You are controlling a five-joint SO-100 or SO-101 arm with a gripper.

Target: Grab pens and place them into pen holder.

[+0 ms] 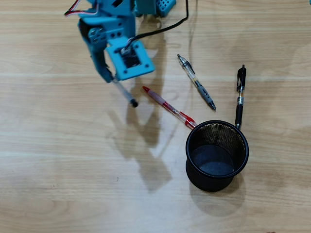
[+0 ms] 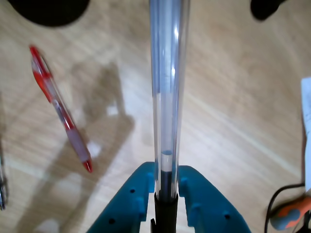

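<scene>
Your gripper (image 1: 114, 77) is clamped on the clear pen (image 1: 125, 92) right now, with the blue fingers (image 2: 130, 196) pinching it at one end. In the overhead view the pen sticks out from the jaws toward the lower right, its black tip hanging above the wooden table (image 1: 58, 160) and casting a shadow there. In the wrist view it runs straight up the middle of the picture, long axis in line with the gripper.

The red pen (image 1: 167, 107) lies flat on a diagonal, its lower-right end right up against the black mesh pen holder (image 1: 216, 154). The grey-and-clear clicker pen (image 1: 196, 81) lies on a similar diagonal, further up. The black pen (image 1: 239, 94) lies nearly vertical in the overhead view, its lower end at the holder's rim. The holder stands upright, and no pen shows inside
</scene>
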